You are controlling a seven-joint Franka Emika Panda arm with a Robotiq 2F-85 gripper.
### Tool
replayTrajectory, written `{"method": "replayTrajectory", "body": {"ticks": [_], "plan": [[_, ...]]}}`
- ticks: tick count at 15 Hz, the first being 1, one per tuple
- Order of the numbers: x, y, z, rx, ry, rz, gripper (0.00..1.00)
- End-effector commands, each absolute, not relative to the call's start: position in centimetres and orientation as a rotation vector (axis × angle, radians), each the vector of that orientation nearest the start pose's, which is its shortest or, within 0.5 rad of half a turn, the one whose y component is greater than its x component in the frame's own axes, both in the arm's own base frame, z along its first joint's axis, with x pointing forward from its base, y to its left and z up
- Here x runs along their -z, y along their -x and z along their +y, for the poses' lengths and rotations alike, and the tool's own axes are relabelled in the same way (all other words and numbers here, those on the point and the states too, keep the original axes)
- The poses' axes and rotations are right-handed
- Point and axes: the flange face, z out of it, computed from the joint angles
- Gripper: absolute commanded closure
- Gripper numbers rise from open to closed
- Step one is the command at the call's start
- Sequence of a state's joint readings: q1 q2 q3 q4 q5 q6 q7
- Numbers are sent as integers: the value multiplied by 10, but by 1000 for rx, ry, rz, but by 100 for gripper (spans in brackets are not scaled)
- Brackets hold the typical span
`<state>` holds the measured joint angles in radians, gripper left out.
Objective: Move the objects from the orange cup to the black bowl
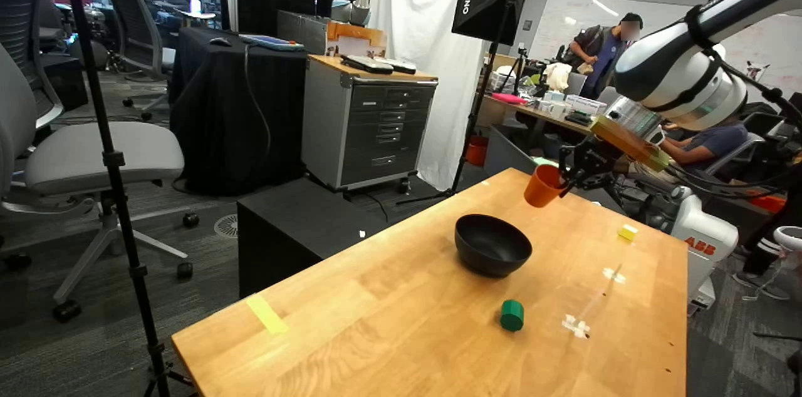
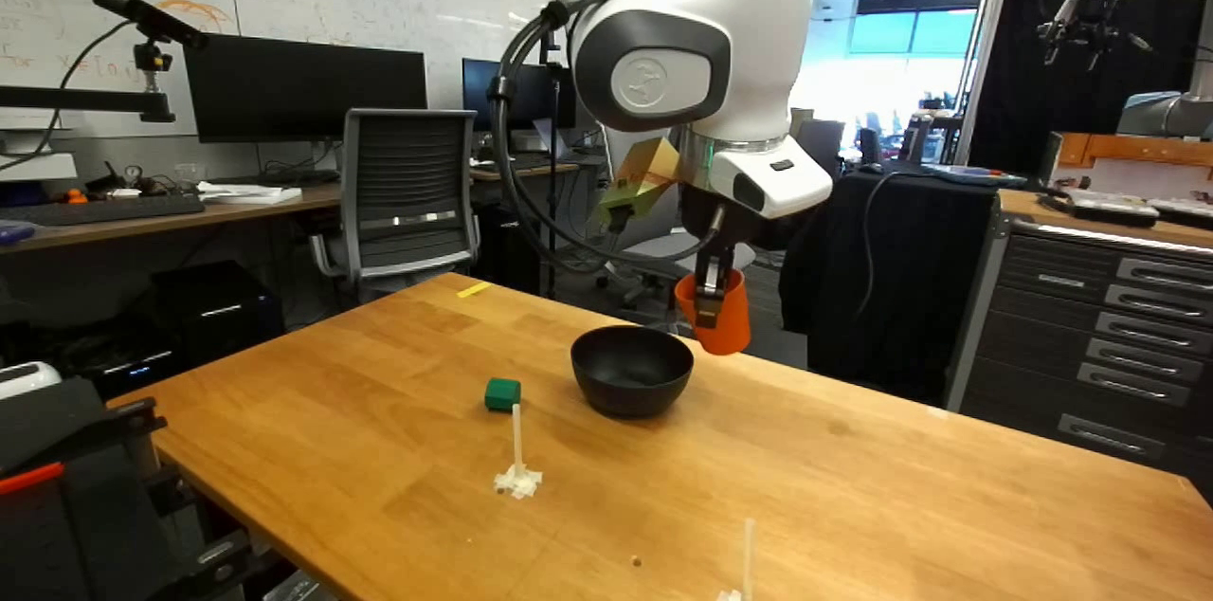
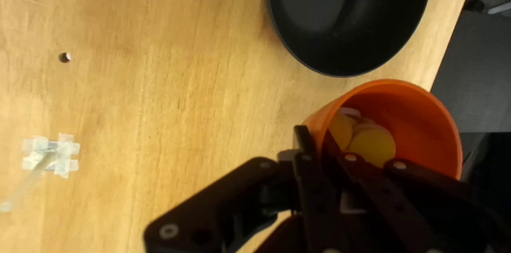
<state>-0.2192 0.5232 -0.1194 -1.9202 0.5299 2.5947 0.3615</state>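
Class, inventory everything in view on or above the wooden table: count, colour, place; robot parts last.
black bowl: 1, black, on table
orange cup: 1, orange, held aloft beside the bowl
pieces: several, exact count hidden, yellowish, inside cup
green block: 1, green, near bowl
yellow block: 1, yellow, near a table edge
tape strip: 1, yellow, at a table edge
tape patches: 2, white, on table
sticks: 2, whitish, one per patch
fingers: 2, black, gripping cup wall
robot arm: 1, white and grey, above table
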Motion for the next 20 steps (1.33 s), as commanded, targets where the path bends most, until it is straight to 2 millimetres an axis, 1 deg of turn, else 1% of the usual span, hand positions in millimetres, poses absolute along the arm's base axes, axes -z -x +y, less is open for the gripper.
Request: {"method": "replayTrajectory", "body": {"ticks": [1, 4, 7, 10, 15, 20], "plan": [[-235, -607, -200, 310, 2486, 1535, 94], [-224, -605, -182, 340, 2540, 1527, 94], [-208, -601, -165, 356, 2600, 1517, 94], [-196, -596, -153, 422, 2662, 1517, 94], [-193, -590, -144, 591, 2700, 1539, 94], [-192, -589, -138, 783, 2711, 1552, 94]]}}
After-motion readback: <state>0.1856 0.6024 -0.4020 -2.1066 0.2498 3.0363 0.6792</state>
